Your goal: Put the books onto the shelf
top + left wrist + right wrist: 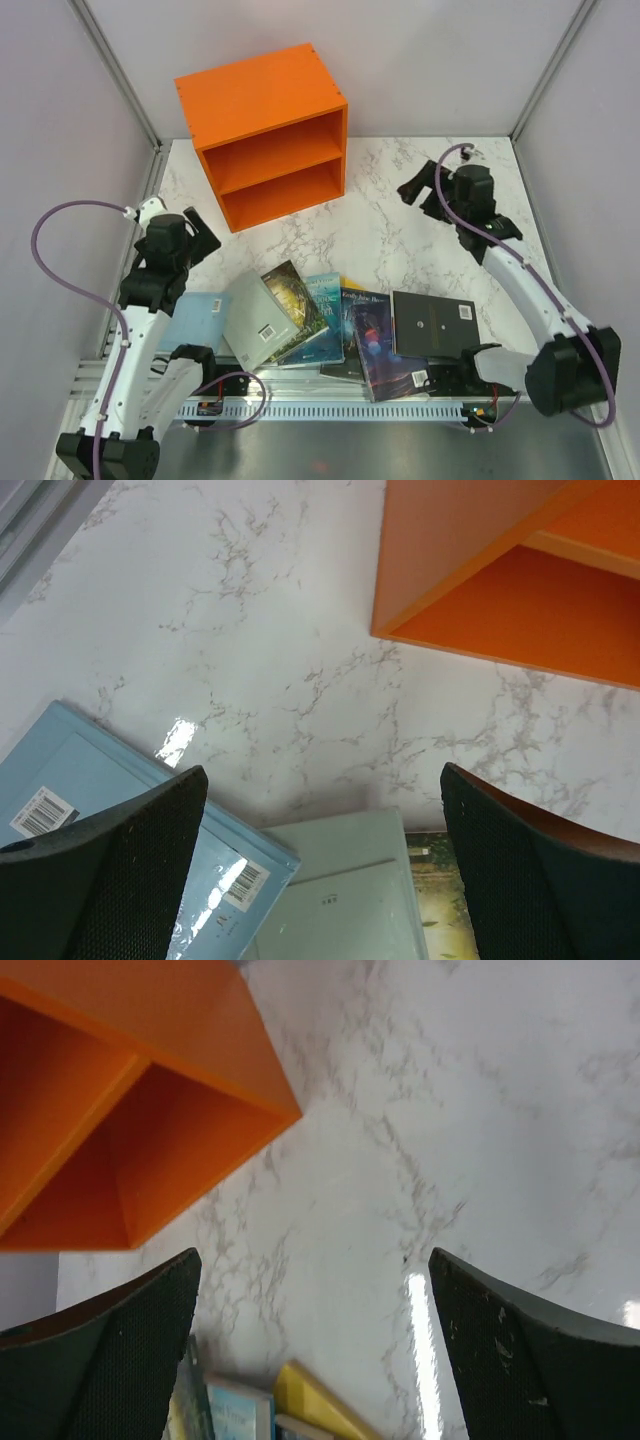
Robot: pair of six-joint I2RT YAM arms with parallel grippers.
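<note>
The orange shelf [265,130] stands at the far side of the marble worktop [400,230], left of centre. Its open front is turned toward the arms and a little to the right, and a middle board splits it into an upper and a lower compartment. The books lie in a loose, overlapping row along the near edge, well apart from the shelf. From left to right they are a light blue book [195,320], a pale grey-green book [255,320] tilted across its neighbours, a book with a green landscape cover [295,300], a teal book [325,315], a dark blue and purple book [385,345] and a black book [432,325]. The left arm [150,290] is raised over the left end of the row. Its jaws are spread wide and grasp nothing, and its wrist view shows the light blue book [90,790] and the pale book [340,880] beneath them, with a corner of the shelf [450,550] beyond. The right arm [520,280] reaches up over the right side of the worktop, well apart from the books. Its jaws are likewise released and wide, pointing toward the shelf [150,1020], and the edge of a yellow book [310,1400] shows low in its wrist view.
</note>
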